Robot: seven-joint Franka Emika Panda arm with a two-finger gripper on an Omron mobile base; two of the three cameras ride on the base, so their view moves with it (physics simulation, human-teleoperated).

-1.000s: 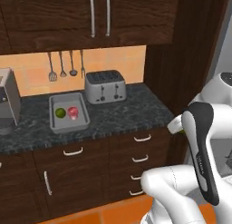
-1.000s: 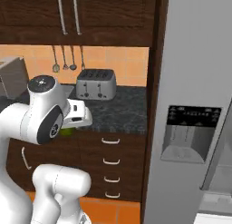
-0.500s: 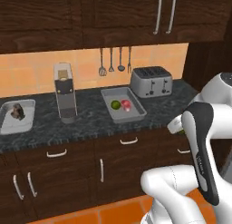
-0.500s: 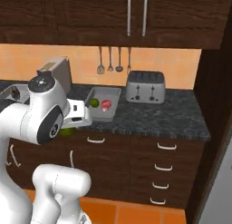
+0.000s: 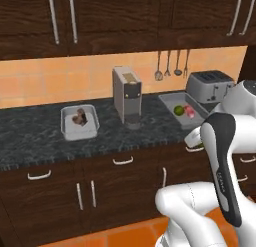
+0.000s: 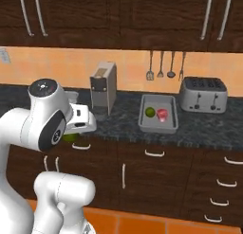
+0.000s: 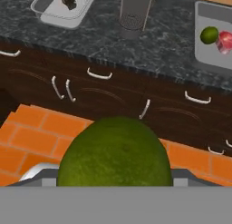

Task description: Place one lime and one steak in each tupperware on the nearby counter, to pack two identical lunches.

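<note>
Green fills the bottom of the hand view: a lime (image 7: 114,151) sits clamped between the jaws of the gripper (image 7: 114,173), pressed right up to the lens, with the cabinet fronts and orange floor beyond it. From the right base view that same fruit peeks out under the white hand at about 8 o'clock, held short of the counter (image 6: 118,129) and below its edge.

Up on the stone, the left tupperware (image 5: 79,123) holds one steak (image 5: 79,116) and no fruit, so that looks like the destination; the right tupperware (image 5: 183,108) at 3 o'clock already carries a second lime (image 5: 178,110) beside a pinkish steak (image 5: 189,111).

Risks? The fruit is smooth and round, so a swing upward could roll it out of the grip. The tall grey appliance (image 5: 127,97) stands between the trays, a likely bump on a careless arc. A high release might bounce the lime off the tray.

The hand view hides the fingertips themselves; the base views show both trays' spacing clearly.
</note>
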